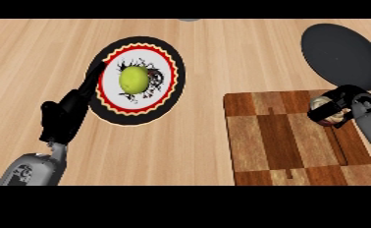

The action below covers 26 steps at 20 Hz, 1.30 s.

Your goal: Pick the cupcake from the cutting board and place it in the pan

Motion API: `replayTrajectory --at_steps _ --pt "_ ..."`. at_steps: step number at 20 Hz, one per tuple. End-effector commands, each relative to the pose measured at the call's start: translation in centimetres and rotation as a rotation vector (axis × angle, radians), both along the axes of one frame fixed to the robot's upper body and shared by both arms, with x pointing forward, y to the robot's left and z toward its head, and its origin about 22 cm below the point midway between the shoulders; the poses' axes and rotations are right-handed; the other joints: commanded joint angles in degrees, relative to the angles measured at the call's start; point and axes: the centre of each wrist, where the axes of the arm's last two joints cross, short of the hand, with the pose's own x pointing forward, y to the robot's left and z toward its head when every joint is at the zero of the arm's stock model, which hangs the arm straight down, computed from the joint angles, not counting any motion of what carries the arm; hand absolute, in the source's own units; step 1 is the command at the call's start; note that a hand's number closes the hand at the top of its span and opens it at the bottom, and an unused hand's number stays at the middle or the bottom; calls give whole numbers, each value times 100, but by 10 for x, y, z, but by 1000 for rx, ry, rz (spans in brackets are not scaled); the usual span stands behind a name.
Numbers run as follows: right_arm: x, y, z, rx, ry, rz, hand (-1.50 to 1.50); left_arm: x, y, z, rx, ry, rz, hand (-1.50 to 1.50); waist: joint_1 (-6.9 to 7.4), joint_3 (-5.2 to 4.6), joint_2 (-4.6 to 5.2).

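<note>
The cupcake shows as a pale and brown shape at the far right of the wooden cutting board. My right hand is curled round it, so most of it is hidden. The dark round pan lies on the counter just beyond the board, at the upper right. My left hand rests at the left with its fingers relaxed, holding nothing, beside a patterned plate.
A round plate with a black rim and red-yellow zigzag border lies left of centre, with a yellow-green fruit on it. Bare wooden counter spreads between plate, board and pan.
</note>
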Motion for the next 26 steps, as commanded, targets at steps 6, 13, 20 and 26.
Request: replayTrajectory --at_steps 6,13,20,26 --pt "-3 87 36 -138 -358 226 150 3 -2 -8 -1 19 -4 0 -7 76 21" --pt "-20 166 88 -350 -906 460 150 -1 -3 -6 -18 25 -15 0 3 74 -29" --pt "-52 174 107 -421 -1114 368 150 -16 3 -15 -1 18 4 0 -33 81 10" --pt "-22 141 94 -423 -1186 203 150 -6 -17 8 -13 9 -4 0 16 87 42"
